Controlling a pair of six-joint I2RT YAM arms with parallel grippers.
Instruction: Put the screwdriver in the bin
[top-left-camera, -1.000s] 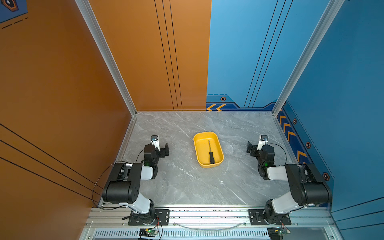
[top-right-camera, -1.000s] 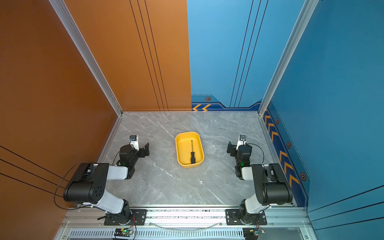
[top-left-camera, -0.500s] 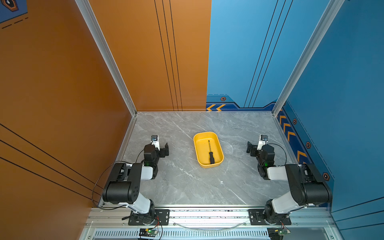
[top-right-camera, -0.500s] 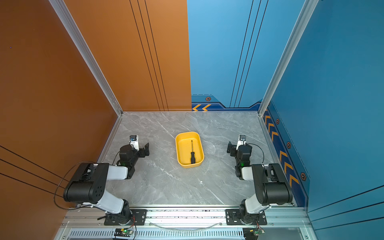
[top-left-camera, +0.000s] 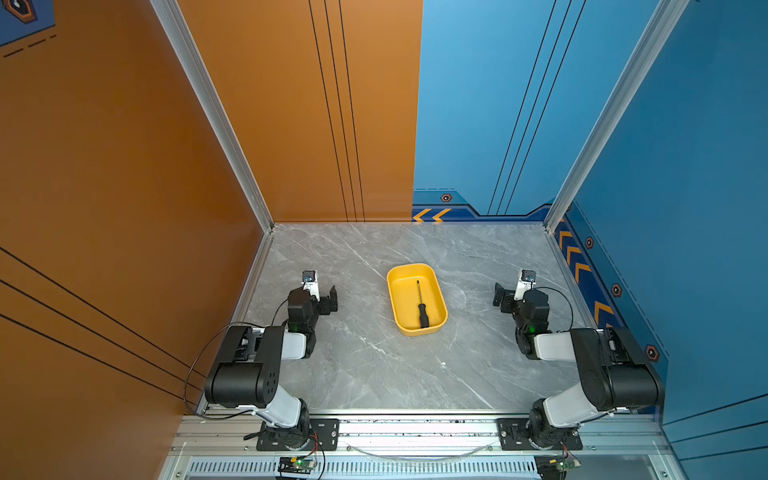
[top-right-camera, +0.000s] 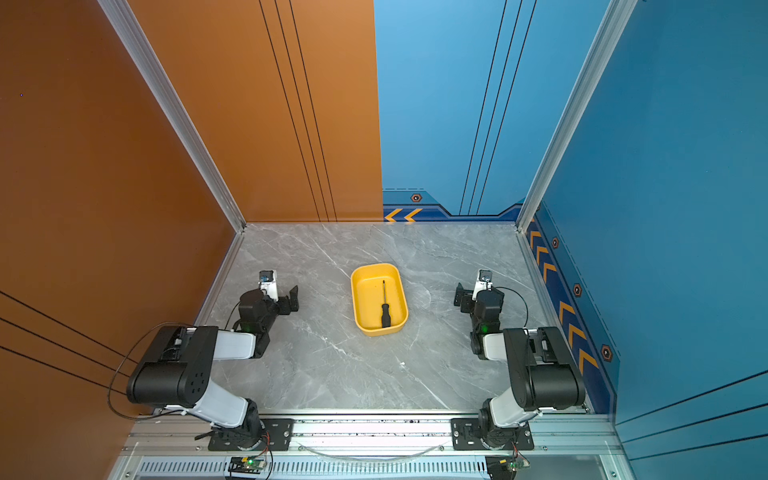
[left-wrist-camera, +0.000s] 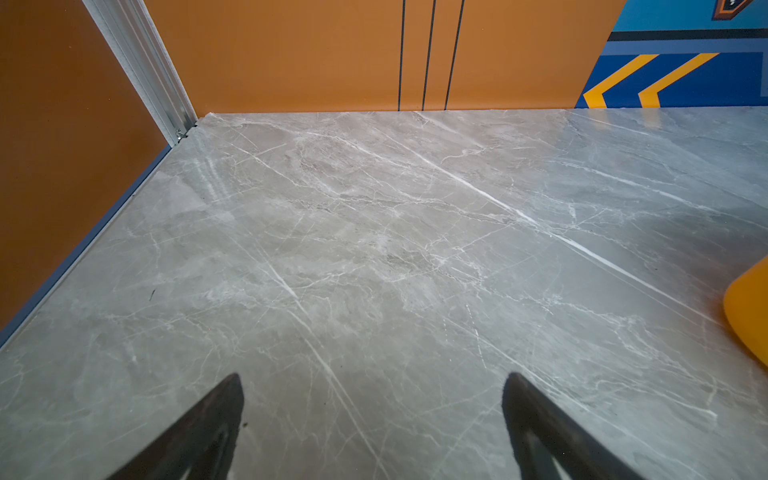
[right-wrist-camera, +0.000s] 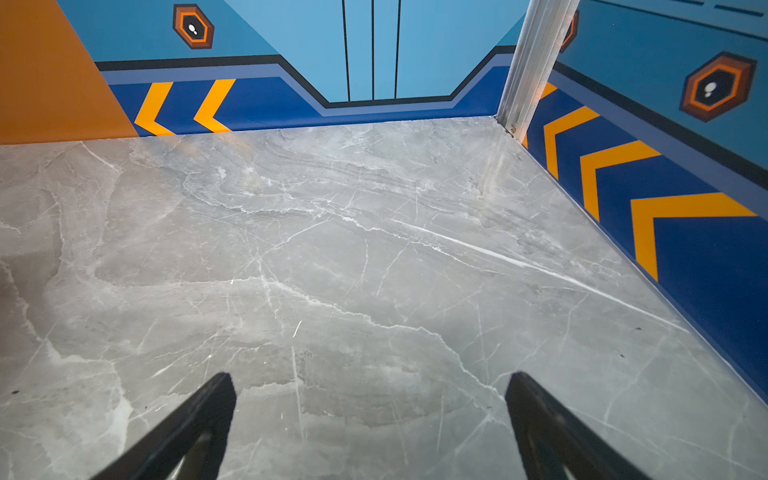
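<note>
The screwdriver, with a thin dark shaft and a black handle, lies lengthwise inside the yellow bin mid-table in both top views. My left gripper rests low on the table to the left of the bin, open and empty. My right gripper rests to the right of the bin, also open and empty. In the left wrist view the gripper shows only bare table between its fingers, with a corner of the bin at the frame's edge. The right wrist view shows the gripper over bare table.
Grey marble tabletop enclosed by an orange wall on the left and back left, and blue walls on the back right and right. An aluminium rail with both arm bases runs along the front edge.
</note>
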